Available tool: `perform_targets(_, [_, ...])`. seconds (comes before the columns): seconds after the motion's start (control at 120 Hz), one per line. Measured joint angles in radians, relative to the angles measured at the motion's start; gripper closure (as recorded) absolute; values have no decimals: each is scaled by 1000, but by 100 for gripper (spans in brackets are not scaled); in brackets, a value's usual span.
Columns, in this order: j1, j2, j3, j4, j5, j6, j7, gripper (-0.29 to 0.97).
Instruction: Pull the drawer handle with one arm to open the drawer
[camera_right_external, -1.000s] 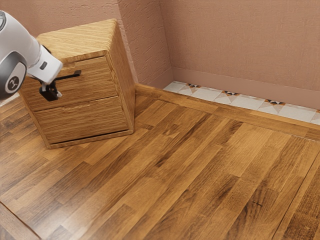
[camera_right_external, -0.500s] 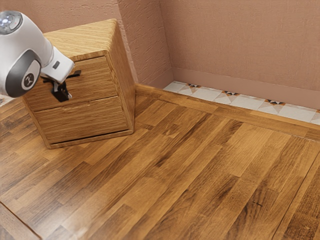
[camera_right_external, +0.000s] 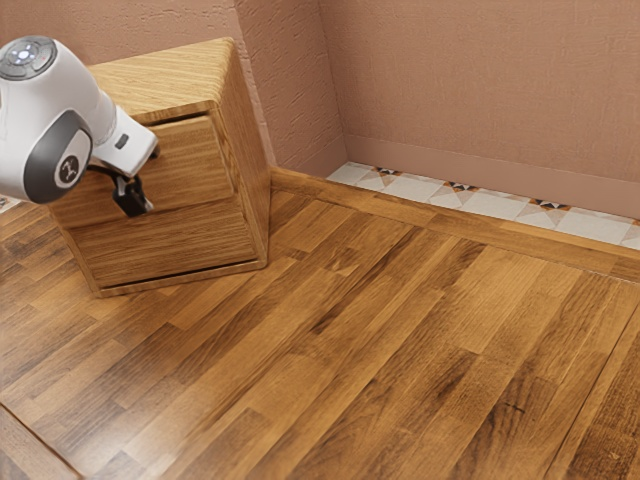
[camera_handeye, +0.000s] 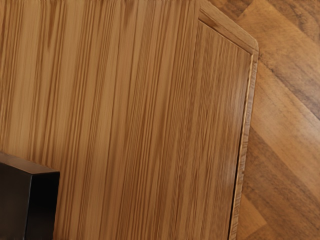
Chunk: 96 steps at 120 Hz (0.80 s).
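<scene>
Our gripper (camera_right_external: 131, 196) hangs close before upper drawer (camera_right_external: 190, 165) of wooden cabinet (camera_right_external: 170, 75); we cannot tell how wide it stands; black handle (camera_handeye: 22, 200) lies just above gripper, bar running sideways across drawer front; we judge pull goes straight away from cabinet.

Cabinet (camera_right_external: 190, 85): honey-brown wood with fine straight grain. Drawer front (camera_handeye: 125, 100): same tone, narrow light and dark stripes (paler strip along its edge). Arm (camera_right_external: 50, 90): white with a grey panel. Gripper (camera_right_external: 133, 203): black. Black block (camera_handeye: 22, 200) against the drawer front: plain, no pattern. Floor (camera_right_external: 400, 350): mid to dark brown planks, streaky, in mixed shades. Wall (camera_right_external: 480, 80): dusty pink-brown, rough mottled texture. Tile strip (camera_right_external: 490, 205): off-white with small dark triangle motifs.
</scene>
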Motion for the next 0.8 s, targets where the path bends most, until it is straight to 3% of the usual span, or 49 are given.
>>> perform_targets(0.8, [13, -201, -10, -183, 9, 2, 3, 3])
